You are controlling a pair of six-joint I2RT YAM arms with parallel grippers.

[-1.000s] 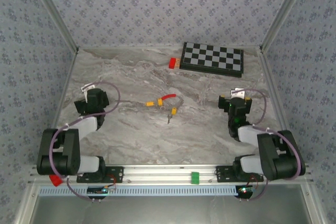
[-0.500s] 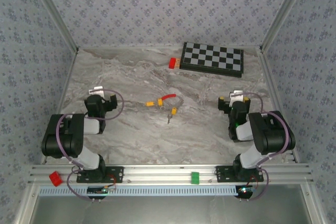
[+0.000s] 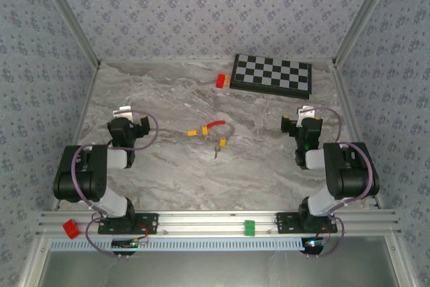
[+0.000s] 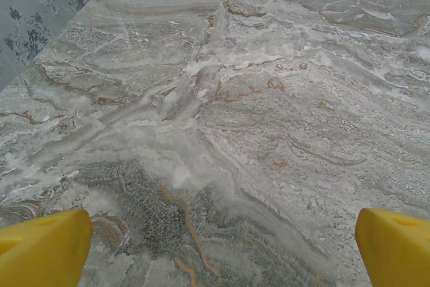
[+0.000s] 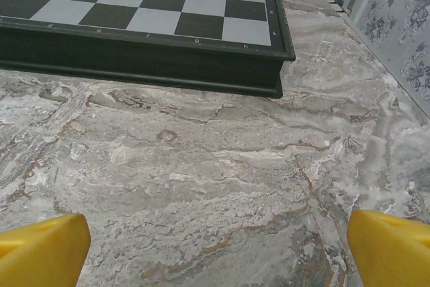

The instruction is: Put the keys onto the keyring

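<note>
Above the table point(image 3: 175, 173), the left end effector point(image 4: 215, 253) and right end effector point(image 5: 215, 250), wide open, have shifted.

Black-and-white arms point(image 3: 80, 176) trail purple cables point(image 3: 155, 129) and end in yellow fingers point(image 4: 44, 247).

The left gripper point(image 3: 126, 119) sits low, well to the left of the keyring point(image 3: 216, 128), and the right gripper point(image 3: 306, 120) sits well to its right. The left arm point(image 3: 87, 176) and right arm point(image 3: 346, 173) are folded, elbows nearer than the keyring. Both jaws stand wide apart, the yellow pads point(image 4: 41, 247) holding nothing.
</note>
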